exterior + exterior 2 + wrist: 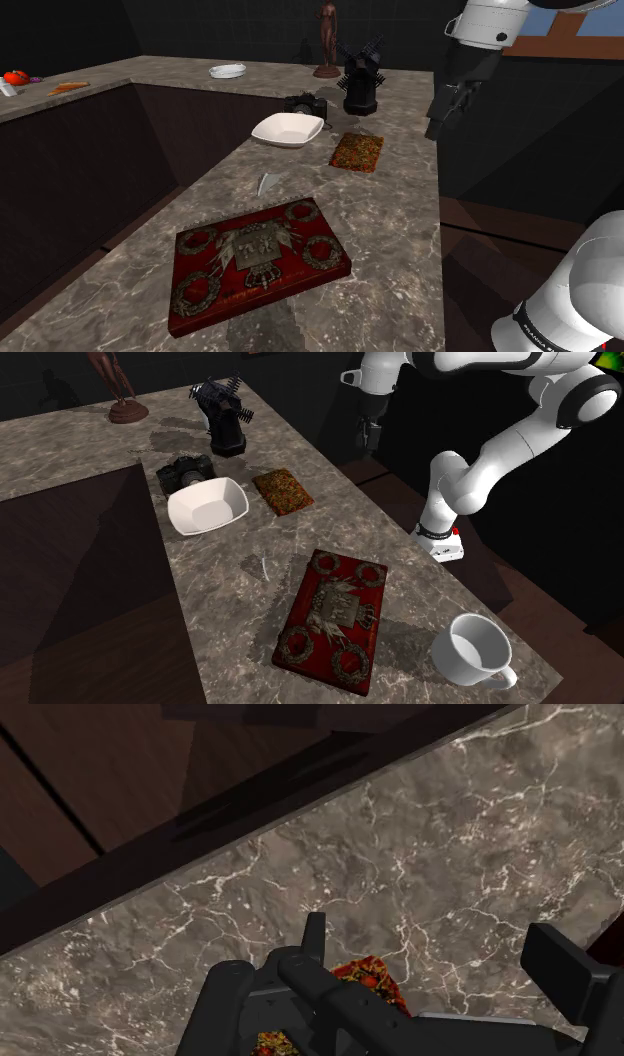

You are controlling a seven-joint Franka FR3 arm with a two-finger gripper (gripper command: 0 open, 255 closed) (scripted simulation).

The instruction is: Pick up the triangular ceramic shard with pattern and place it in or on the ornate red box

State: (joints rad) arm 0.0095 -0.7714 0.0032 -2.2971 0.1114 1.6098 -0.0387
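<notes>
Two neighbours, white bowl (288, 129) and patterned mat (357, 152), sit beyond the shard (268, 184); hand (437, 939) open, empty.

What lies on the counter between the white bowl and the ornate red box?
A small pale shard, alone on the marble counter, lies between the white bowl and the ornate red box; the shoulder and second exterior views show it.

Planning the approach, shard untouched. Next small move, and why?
Probably carry the gripper across to hover above the shard. It hangs high by the edge of the counter near the black windmill, far from the shard, which lies on the counter between the white bowl and the red box.
</notes>
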